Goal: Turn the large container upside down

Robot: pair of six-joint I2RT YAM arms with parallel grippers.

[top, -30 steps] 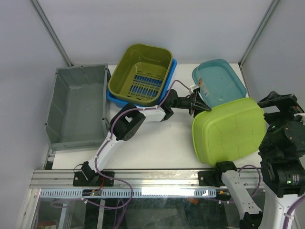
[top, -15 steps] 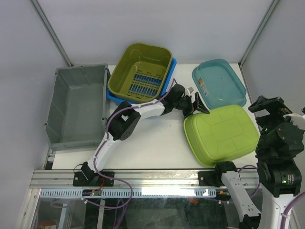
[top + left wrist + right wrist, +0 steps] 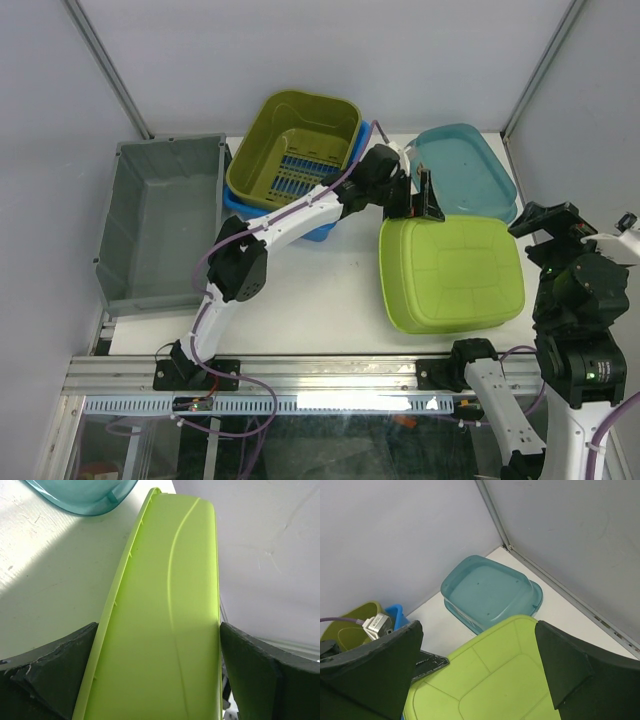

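Since the large container point(image 3: 452, 272) is base-up but still held off the surface point(image 3: 320, 290), centre-right of frame, long axis left-right, the flip looks nearly done. L pincer point(image 3: 418, 200) sits at its upper edge, container just below it, jaws wide, straddling the rim and holding it up. R pincer point(image 3: 479, 645) hovers open over the right end. L is nearer; next prob. setting it down, then a retreat toward upper left.

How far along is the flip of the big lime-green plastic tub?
Done: the lime-green plastic tub is turned base-up, but still held above the white table. In hand: the left gripper sits at its far edge, grip unclear. Left: setting it down and withdrawing that arm. The right gripper hangs open, empty.
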